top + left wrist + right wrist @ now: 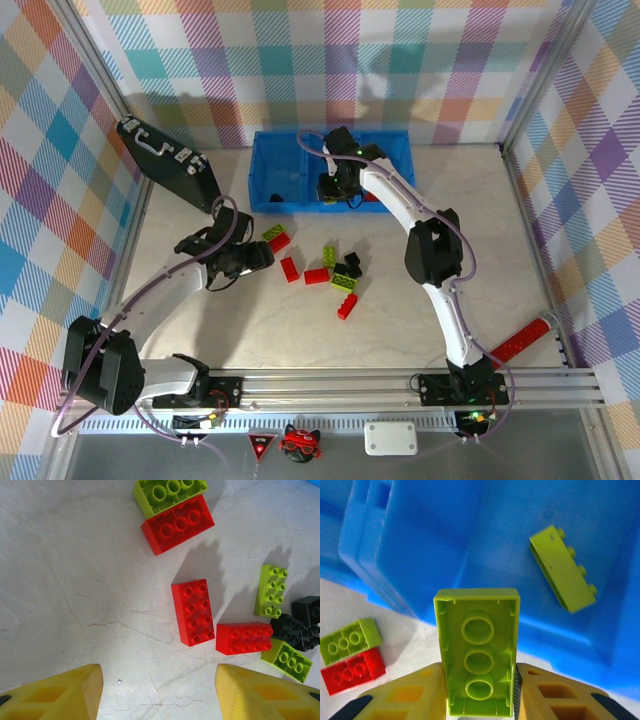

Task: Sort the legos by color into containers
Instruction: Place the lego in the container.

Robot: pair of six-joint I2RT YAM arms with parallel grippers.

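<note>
Lime green lego (479, 660), underside showing, sits clamped in the right end effector (479, 682) at the blue tray's (445, 545) near wall; another lime lego (563, 569) lies inside. Left end effector (159, 690) gapes wide before the tray.

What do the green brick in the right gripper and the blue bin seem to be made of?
The lime green brick: probably hard moulded plastic, smooth and slightly glossy; its hollow underside shows moulded tubes. The blue bin: probably plastic; smooth walls with a soft sheen.
</note>
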